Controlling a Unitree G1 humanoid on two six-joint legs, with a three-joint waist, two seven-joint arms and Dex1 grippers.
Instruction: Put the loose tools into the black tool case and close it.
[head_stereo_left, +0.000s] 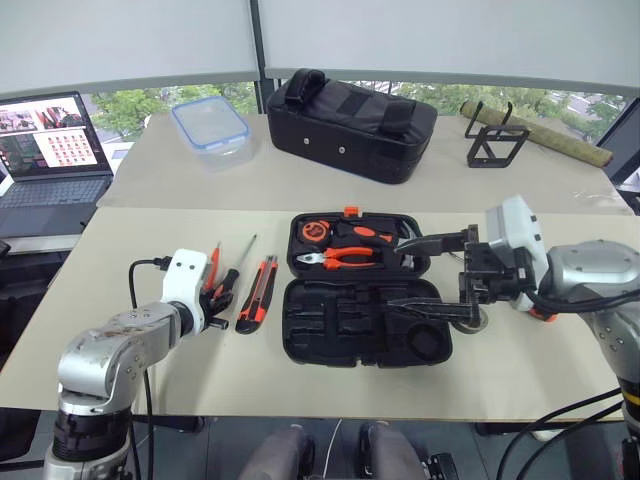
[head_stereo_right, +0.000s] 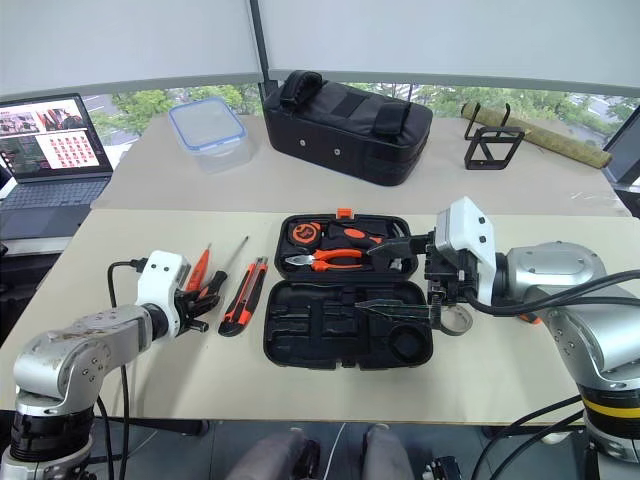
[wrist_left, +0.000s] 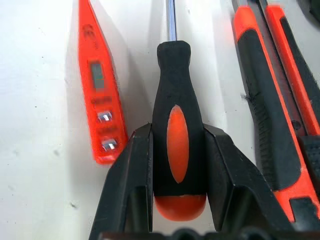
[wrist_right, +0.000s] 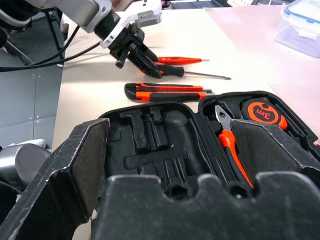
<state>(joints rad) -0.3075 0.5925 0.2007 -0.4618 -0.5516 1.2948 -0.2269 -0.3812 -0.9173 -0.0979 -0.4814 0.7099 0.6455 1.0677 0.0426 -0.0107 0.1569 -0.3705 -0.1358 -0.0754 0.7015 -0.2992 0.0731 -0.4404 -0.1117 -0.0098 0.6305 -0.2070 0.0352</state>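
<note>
The flat black hard-plastic clamshell tool case lies open near the middle of the pale table. Its far half holds the orange-handled pliers and an orange tape measure; the moulded slots of the near half are bare. On the farther table stand a clear plastic box with a blue rim and a larger black fabric bag.

The case's near edge sits close to the table's front edge. A strip of bare table separates its left side from the orange-and-black utility knife, and the table left of the loose tools is bare but for the left arm and its black cable.

The black-and-orange-handled screwdriver lies with its handle between the two black fingers of the left tool, which stand narrow, right at its sides, and grip it. The small orange tester screwdriver lies just beside it, with the knife on the other side. The right tool hangs wide over the case's right side, holding nothing
</note>
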